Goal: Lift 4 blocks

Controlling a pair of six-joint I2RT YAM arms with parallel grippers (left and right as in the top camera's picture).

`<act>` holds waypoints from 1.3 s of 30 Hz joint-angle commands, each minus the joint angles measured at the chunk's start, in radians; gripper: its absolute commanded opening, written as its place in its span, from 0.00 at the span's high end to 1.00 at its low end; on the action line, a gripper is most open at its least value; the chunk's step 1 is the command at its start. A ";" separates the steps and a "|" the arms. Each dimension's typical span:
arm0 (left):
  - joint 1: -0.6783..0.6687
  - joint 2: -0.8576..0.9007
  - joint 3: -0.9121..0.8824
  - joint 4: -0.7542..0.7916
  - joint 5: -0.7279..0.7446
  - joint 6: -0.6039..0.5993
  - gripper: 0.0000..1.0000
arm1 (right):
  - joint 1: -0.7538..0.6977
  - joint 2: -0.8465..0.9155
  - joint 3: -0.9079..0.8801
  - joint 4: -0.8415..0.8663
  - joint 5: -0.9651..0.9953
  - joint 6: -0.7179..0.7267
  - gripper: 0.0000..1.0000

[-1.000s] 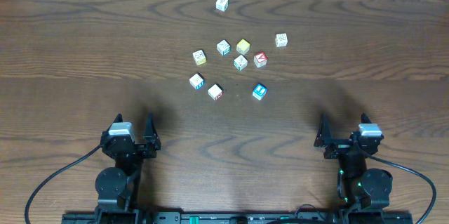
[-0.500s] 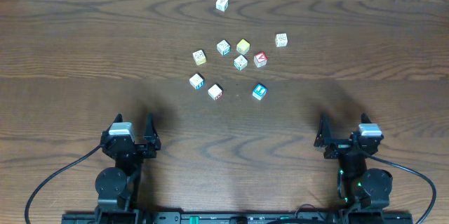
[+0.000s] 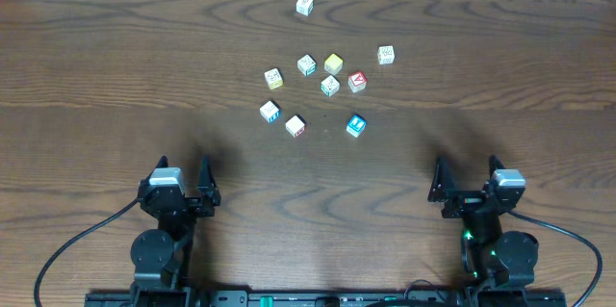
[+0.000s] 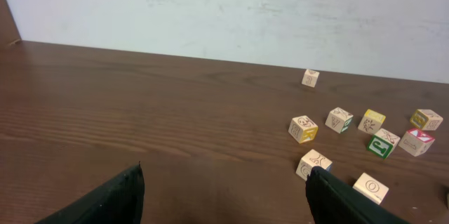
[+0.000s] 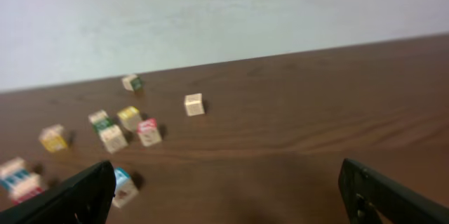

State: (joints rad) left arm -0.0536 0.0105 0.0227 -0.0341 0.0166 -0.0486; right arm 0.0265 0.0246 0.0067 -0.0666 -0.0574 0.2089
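Right end effector [image 3: 465, 167] edged left, apparently; tiny cream blocks [image 3: 330, 85], coloured prints.

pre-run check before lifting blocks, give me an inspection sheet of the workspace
surface: dark wood table, no spills seen
job's things: alphabet blocks scattered loose at the far middle, all resting on the table, none lifted
clutter: yellow-faced cube and red-faced cube sit among them
grippers: left gripper and right gripper open, empty, at the near edge, well apart from the blocks
cables: a black cable loops from each arm base, away from the blocks
surroundings: pale wall behind the table
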 commanded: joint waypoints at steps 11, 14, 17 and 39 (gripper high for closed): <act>-0.002 0.000 -0.019 -0.037 -0.009 0.009 0.26 | -0.002 0.002 -0.001 -0.001 -0.023 0.146 0.01; -0.002 0.000 -0.019 -0.037 -0.009 0.009 0.25 | -0.002 0.002 -0.001 -0.002 -0.029 0.147 0.01; -0.002 0.000 -0.019 -0.037 -0.009 0.009 0.26 | -0.002 0.002 -0.001 -0.001 -0.055 0.162 0.01; -0.002 0.124 -0.019 -0.033 -0.009 0.010 0.26 | -0.002 0.002 -0.001 0.100 -0.144 0.188 0.01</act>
State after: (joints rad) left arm -0.0536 0.1333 0.0227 -0.0338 0.0166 -0.0486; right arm 0.0265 0.0261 0.0067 -0.0082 -0.1360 0.3737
